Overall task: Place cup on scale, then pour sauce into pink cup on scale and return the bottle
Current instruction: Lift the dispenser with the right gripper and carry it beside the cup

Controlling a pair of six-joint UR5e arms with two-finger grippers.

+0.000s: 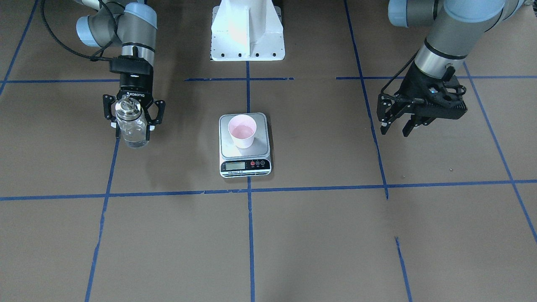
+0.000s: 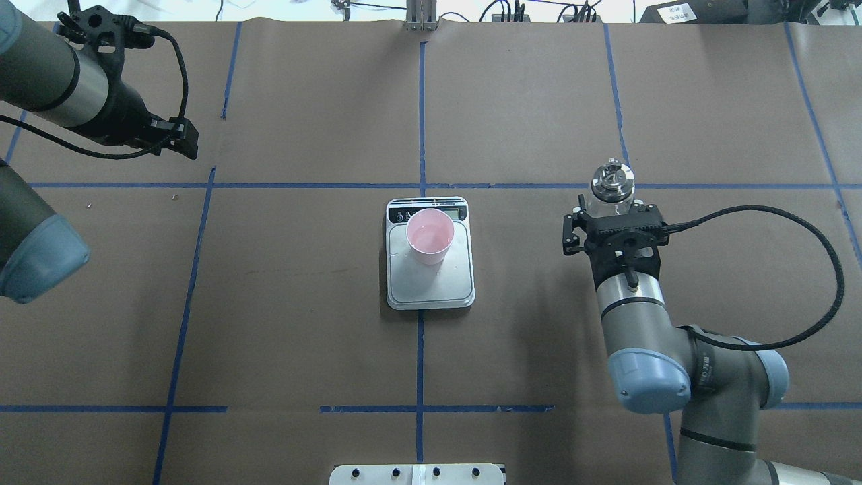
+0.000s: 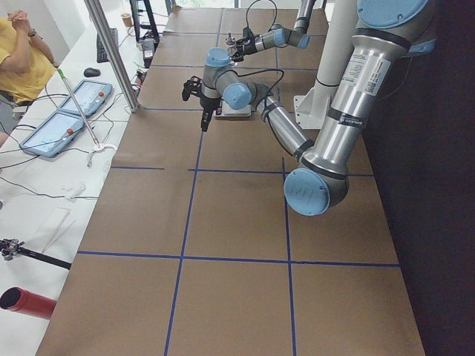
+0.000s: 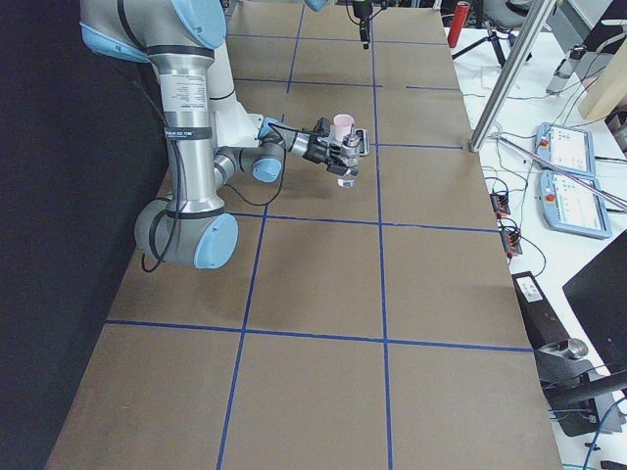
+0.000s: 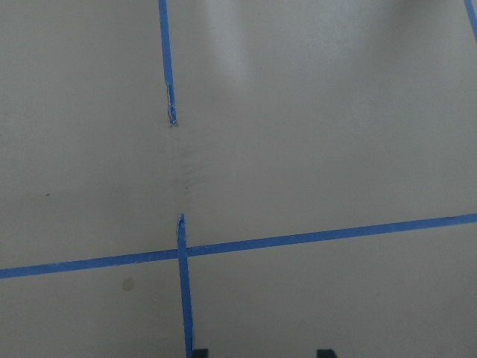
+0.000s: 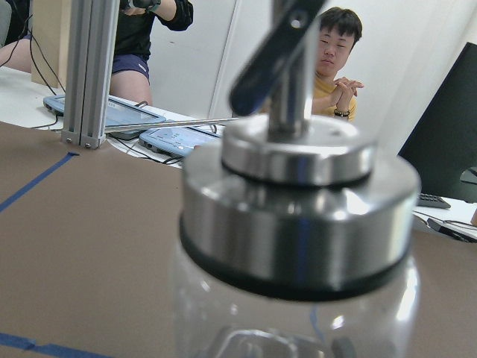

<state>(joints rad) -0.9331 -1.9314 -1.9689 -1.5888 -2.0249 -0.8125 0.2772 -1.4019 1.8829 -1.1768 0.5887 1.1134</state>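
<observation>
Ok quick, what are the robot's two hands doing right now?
Left gripper: open, empty.
Right gripper: closed on the bottle.

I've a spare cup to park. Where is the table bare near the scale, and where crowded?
Bare paper lies between the scale and the open left tool, and past the scale's display toward the operators. Crowded: the scale's platform, partly taken by the pink cup, and the spot around the bottle in the right tool.

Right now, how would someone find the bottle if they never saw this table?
Start at the scale in the middle. Look to the robot's right, where the right gripper grips the bottle. It is clear glass with a shiny silver cap, unlike the pink cup.
</observation>
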